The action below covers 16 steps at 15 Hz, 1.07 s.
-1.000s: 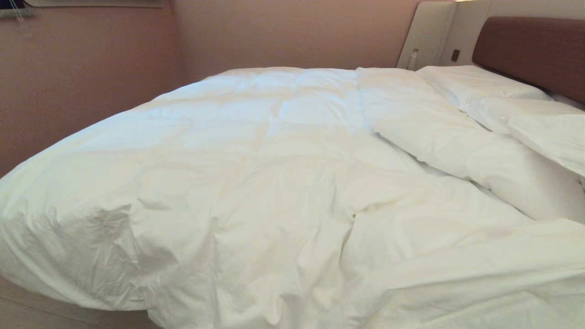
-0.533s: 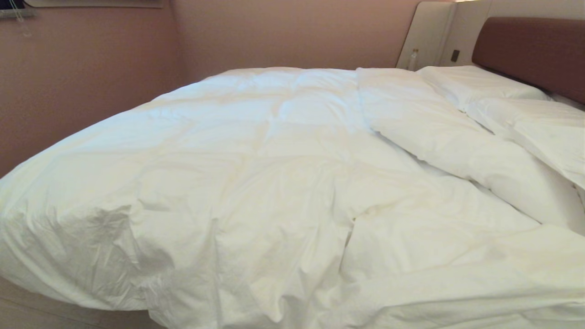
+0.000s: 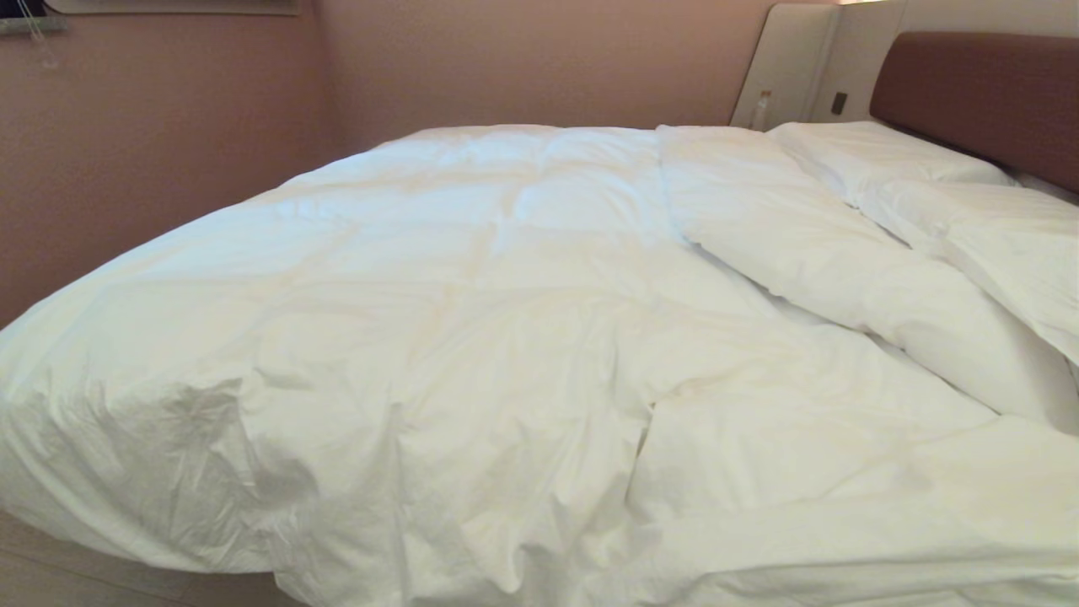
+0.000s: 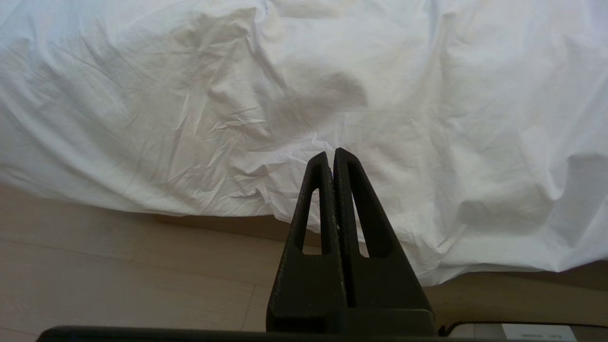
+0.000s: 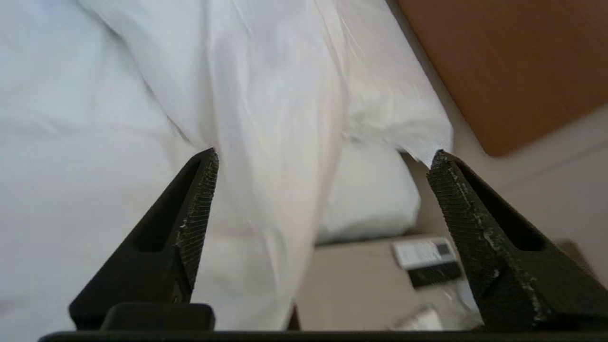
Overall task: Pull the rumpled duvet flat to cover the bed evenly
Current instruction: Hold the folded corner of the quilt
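The puffy white duvet (image 3: 472, 320) lies over the bed, whose brown headboard (image 3: 978, 93) stands at the back right. Its near right part is rumpled, with a thick folded roll (image 3: 843, 261) running below the pillows. Neither gripper shows in the head view. My right gripper (image 5: 324, 157) stands wide open with a hanging fold of the white duvet (image 5: 266, 95) loose between its fingers, unclamped. My left gripper (image 4: 331, 152) is shut and empty, parked low before the duvet's edge (image 4: 427, 95), which hangs over the floor.
Two white pillows (image 3: 877, 156) (image 3: 1011, 244) lie by the headboard. A bedside table (image 5: 361, 285) carrying a white and black handset (image 5: 427, 261) sits under the right gripper. A pink wall (image 3: 152, 152) runs along the bed's far side. Pale floor (image 4: 118, 275) lies at the near edge.
The duvet's near right part has sunk and spread a little towards the right, so more of the near pillow shows. The rest of the bed looks the same.
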Tool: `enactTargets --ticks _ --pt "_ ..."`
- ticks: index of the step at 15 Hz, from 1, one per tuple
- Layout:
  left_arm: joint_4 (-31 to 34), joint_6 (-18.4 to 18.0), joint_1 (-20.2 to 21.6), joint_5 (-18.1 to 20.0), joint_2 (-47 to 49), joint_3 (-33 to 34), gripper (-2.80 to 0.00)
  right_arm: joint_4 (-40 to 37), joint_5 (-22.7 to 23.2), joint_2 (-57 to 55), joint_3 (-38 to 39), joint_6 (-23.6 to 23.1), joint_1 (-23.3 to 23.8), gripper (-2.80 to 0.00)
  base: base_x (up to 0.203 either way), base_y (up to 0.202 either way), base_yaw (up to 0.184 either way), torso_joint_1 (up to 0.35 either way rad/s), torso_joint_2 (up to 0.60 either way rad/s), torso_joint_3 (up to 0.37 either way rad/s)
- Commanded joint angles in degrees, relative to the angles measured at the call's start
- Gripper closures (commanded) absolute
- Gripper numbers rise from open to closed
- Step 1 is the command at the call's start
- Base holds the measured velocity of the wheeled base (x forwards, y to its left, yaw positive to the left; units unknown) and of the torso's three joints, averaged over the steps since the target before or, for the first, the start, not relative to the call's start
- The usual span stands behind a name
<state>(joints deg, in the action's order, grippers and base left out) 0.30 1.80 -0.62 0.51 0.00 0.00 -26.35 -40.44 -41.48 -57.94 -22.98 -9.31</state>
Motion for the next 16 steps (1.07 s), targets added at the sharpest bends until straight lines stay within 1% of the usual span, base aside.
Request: enactTargets --ticks 1,2,6,7,8,10,12,14,16 --pt "-0.01 0.05 0.01 0.01 0.0 0.0 0.0 9.18 5.18 -2.53 -0.19 1.21 -0.06 -2.8 0.0 0.0 0.0 0.0 0.0 0.0" --pt "0.04 0.05 0.01 0.01 0.0 0.0 0.0 10.67 5.77 -4.39 -0.29 2.43 -0.08 -2.8 0.0 0.0 0.0 0.0 0.0 0.0" --pt "-0.04 0.05 0.01 0.01 0.0 0.0 0.0 20.9 8.0 -15.99 -1.2 10.04 0.21 -2.8 0.0 0.0 0.0 0.0 0.0 0.0" --pt "-0.04 0.05 0.01 0.01 0.0 0.0 0.0 22.61 8.27 -17.47 -1.55 11.69 0.32 -2.8 0.0 0.0 0.0 0.0 0.0 0.0" --pt "-0.04 0.05 0.01 0.01 0.0 0.0 0.0 23.62 8.51 -20.24 -2.03 13.4 0.4 0.0 0.0 0.0 0.0 0.0 0.0 0.0" --pt "-0.04 0.05 0.01 0.01 0.0 0.0 0.0 26.07 10.3 -24.98 -3.38 17.38 0.49 0.0 0.0 0.0 0.0 0.0 0.0 0.0" --pt "-0.01 0.05 0.01 0.01 0.0 0.0 0.0 29.29 14.93 -29.39 -4.39 20.98 0.57 0.0 0.0 0.0 0.0 0.0 0.0 0.0" --pt "-0.04 0.05 0.01 0.01 0.0 0.0 0.0 31.71 16.01 -31.64 -4.64 22.1 0.7 0.0 0.0 0.0 0.0 0.0 0.0 0.0" --pt "-0.04 0.05 0.01 0.01 0.0 0.0 0.0 34.46 15.9 -33.75 -4.83 22.88 0.7 0.0 0.0 0.0 0.0 0.0 0.0 0.0"
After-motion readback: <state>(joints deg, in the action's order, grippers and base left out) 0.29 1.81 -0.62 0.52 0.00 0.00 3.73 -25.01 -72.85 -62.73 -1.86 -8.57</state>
